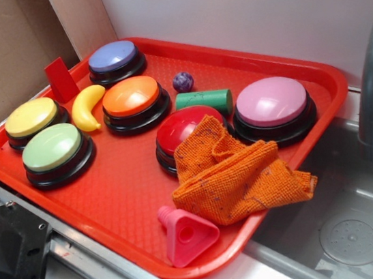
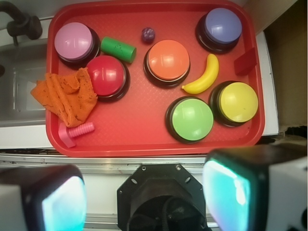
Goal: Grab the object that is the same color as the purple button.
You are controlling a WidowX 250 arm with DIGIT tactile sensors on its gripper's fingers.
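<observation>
I'm parked high over the red tray (image 2: 154,144), gripper (image 2: 144,192) spread wide and empty. My worry is grabbing wrong: the orange button (image 2: 73,41) and green cylinder (image 2: 118,49) flank the target, which could roll. The purple button (image 2: 223,25) fills one far corner; the matching purple ball (image 2: 148,34), tiny, dark and bumpy, sits mid far rim.

Bright red plastic tray (image 2: 154,139) with fine grid texture, periwinkle dome button (image 2: 223,25) on black base, small dark purple bumpy ball (image 2: 148,34), pink-lilac button (image 2: 73,41), orange button (image 2: 168,59), red button (image 2: 106,75), green button (image 2: 192,118), yellow button (image 2: 237,101), yellow banana (image 2: 203,77), green cylinder (image 2: 118,49), speckled orange woven cloth (image 2: 65,96), pink screw-shaped toy (image 2: 77,131).
</observation>
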